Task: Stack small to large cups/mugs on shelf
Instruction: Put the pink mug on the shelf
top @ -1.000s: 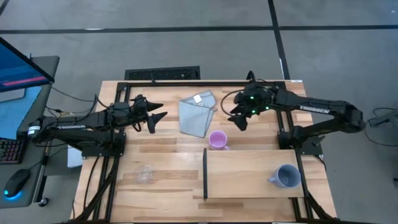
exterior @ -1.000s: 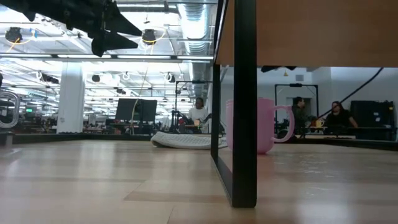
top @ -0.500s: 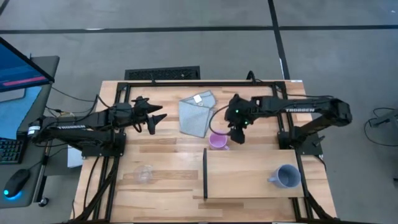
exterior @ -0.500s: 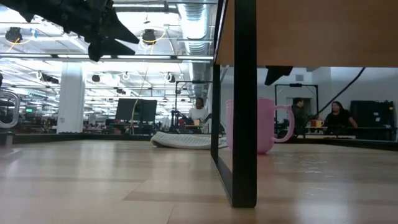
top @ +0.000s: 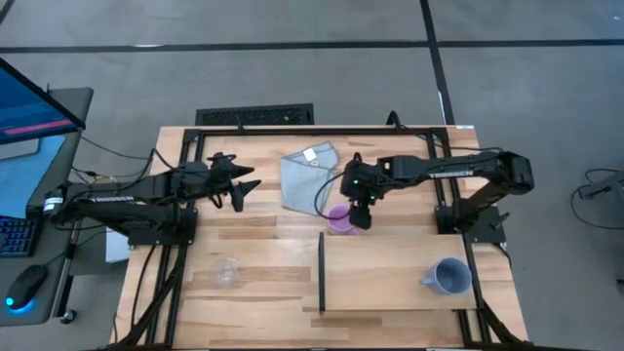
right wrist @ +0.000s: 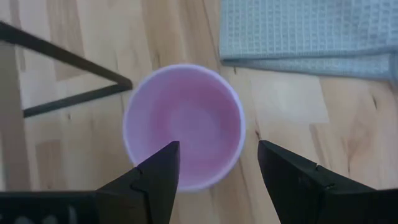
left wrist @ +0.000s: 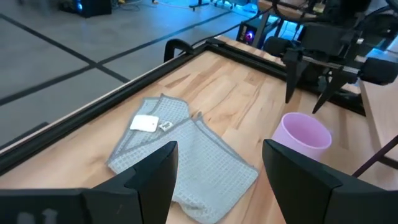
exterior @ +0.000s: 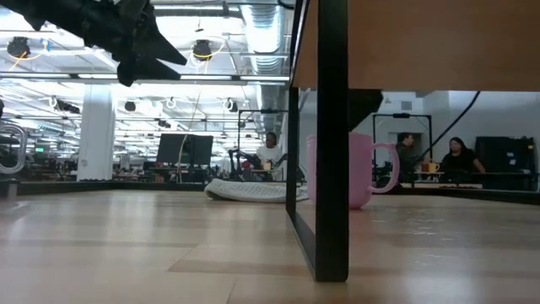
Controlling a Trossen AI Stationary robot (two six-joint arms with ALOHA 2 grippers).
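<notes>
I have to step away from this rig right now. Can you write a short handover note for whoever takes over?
Right gripper: open, fingers pointing down just above the pink-purple handled mug, which stands on the table beside the light-wood shelf board.
Left gripper: open, waiting over the table's left side.
Grey-blue handled mug: on the shelf.
Small clear transparent cup: on the table, left of the shelf.
Left: nest pink mug, then clear cup, into the grey-blue mug.

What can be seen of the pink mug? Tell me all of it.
The pink mug is pale pink-purple, glossy like ceramic, with one loop handle. It stands upright and empty on the tabletop, just outside the shelf, near its black divider, close to the folded cloth but apart from it. The right gripper hangs open above its rim, not touching.
</notes>
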